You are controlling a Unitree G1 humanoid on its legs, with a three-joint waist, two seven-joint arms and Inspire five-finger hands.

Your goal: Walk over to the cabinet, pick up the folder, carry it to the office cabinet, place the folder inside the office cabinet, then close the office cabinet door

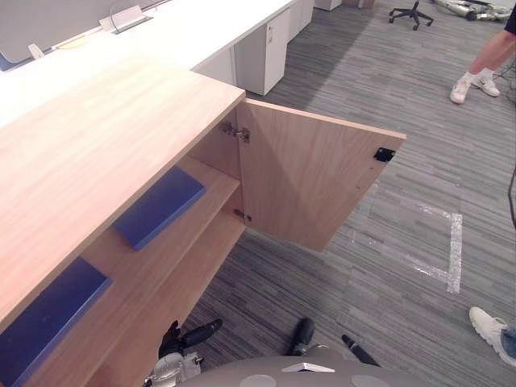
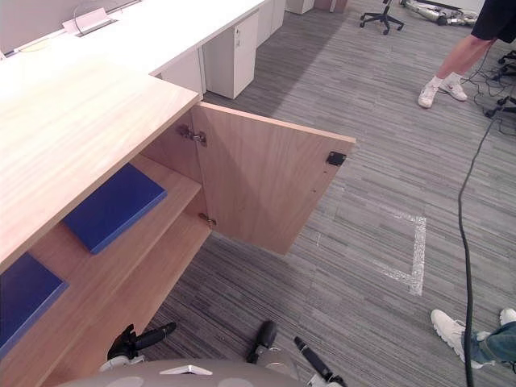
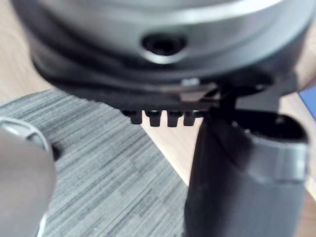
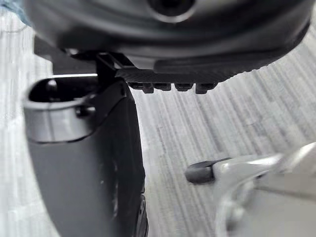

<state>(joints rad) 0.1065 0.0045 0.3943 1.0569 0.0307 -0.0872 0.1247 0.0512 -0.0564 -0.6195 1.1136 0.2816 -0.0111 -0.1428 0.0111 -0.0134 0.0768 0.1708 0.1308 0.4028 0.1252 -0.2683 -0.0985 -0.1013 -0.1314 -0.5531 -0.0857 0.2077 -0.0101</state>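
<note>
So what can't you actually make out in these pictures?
Nearer blue folder: cut by the left eye view's edge, partly under the cabinet top.
Cabinet door: outer face turned away, both eye views.
Person at the back: above the knees cut off by the top edge.

Cabinet (image 1: pixel 97 145): finished in pale wood grain. Folder (image 1: pixel 157 205), second folder (image 1: pixel 44 318): coloured plain blue. Carpet (image 1: pixel 363 72): striped in greys. Floor tape (image 1: pixel 455 250): white.

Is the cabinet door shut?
No, the cabinet door stands swung wide open, and you can see a blue folder lying on the shelf inside.
</note>
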